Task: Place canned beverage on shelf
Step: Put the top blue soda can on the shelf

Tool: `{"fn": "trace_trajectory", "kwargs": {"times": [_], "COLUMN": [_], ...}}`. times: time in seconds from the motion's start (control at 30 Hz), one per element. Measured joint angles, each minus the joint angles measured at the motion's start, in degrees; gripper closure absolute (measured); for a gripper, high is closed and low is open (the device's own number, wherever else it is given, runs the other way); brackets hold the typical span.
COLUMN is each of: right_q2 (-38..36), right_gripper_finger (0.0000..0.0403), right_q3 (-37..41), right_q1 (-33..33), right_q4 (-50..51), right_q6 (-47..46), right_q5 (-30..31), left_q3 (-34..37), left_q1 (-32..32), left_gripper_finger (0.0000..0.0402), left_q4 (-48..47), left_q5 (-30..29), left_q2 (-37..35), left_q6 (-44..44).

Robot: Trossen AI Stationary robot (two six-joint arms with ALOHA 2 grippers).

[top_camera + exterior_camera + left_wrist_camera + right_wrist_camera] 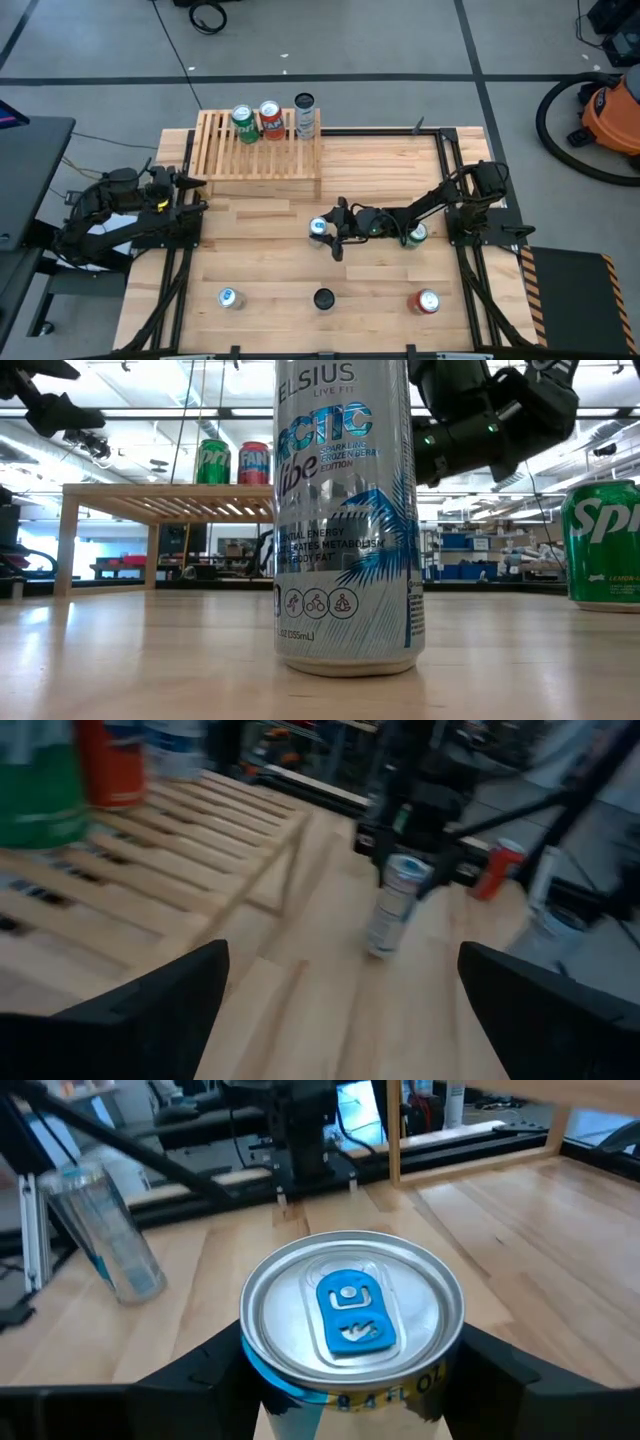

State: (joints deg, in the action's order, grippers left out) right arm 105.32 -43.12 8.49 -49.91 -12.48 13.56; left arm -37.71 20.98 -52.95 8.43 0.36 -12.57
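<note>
We see the right gripper (pixel 322 231) reaching in from the right side of the table to its middle, where its two dark fingers (pixel 215 1370) press against opposite sides of the upright silver can with the blue pull tab (pixel 352 1320), clamped on it just below the rim. In the right wrist view the lid fills the space between the fingers, one at each flank, the can sitting centred between them. In the left wrist view the same can (pixel 392 907) stands on the wood under the right arm's gripper, its base on the table top. The low, light-wood slatted shelf (pixel 262 160) stands at the far left-centre of the light butcher-block table (pixel 380 285), well apart from the held can. On the shelf stand a green can (pixel 243 124) and an orange-red can (pixel 270 121) side by side, with a tall pale can (pixel 305 116) at the shelf's right end. The left gripper (pixel 193 193) waits at the left edge of the table beside the shelf's near corner, its fingers (pixel 170 1010) spread wide with nothing between them. Another green can (pixel 416 235) stands just beside the right arm. Along the near edge of the table stand a blue-topped silver can (pixel 228 297), a dark-topped can (pixel 323 298) that fills the low view, and a red can (pixel 427 301).
</note>
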Motion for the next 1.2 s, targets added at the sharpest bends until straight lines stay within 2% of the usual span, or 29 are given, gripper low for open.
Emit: {"fn": "trace_trajectory", "kwargs": {"times": [0.17, 0.23, 0.4, 0.6, 0.83, 1.2], "right_q2": [0.0, 0.0, 0.02, 0.0, 0.55, 0.5], "right_gripper_finger": [0.0162, 0.0162, 0.0162, 0.0162, 0.0162, 0.0162], "right_q3": [-5.16, -8.37, -17.78, -26.59, -32.0, -39.76], "right_q1": [0.0, -0.04, -0.46, -0.62, -2.36, -3.71], "right_q4": [4.75, 9.12, 19.66, 20.58, 21.46, 25.06], "right_q6": [-0.56, -0.61, -0.59, 0.93, 0.68, 2.22], "right_q5": [-0.3, -0.33, -0.35, -2.05, -3.92, -7.45], "left_q3": [0.0, 0.0, 0.0, 0.0, -0.01, 0.0], "left_q1": [0.0, 0.0, 0.01, 0.0, 0.0, 0.0], "left_gripper_finger": [0.0005, 0.0005, 0.0005, 0.0005, 0.0005, 0.0005], "left_q4": [0.0, 0.03, 0.07, 0.66, 7.82, 12.05], "left_q5": [9.8, 11.39, 11.43, 11.43, 11.38, 12.17], "left_q2": [0.0, 0.0, 0.0, 0.0, 0.73, 11.52], "left_q6": [2.45, 3.86, 6.24, 6.35, 5.51, 6.25]}}
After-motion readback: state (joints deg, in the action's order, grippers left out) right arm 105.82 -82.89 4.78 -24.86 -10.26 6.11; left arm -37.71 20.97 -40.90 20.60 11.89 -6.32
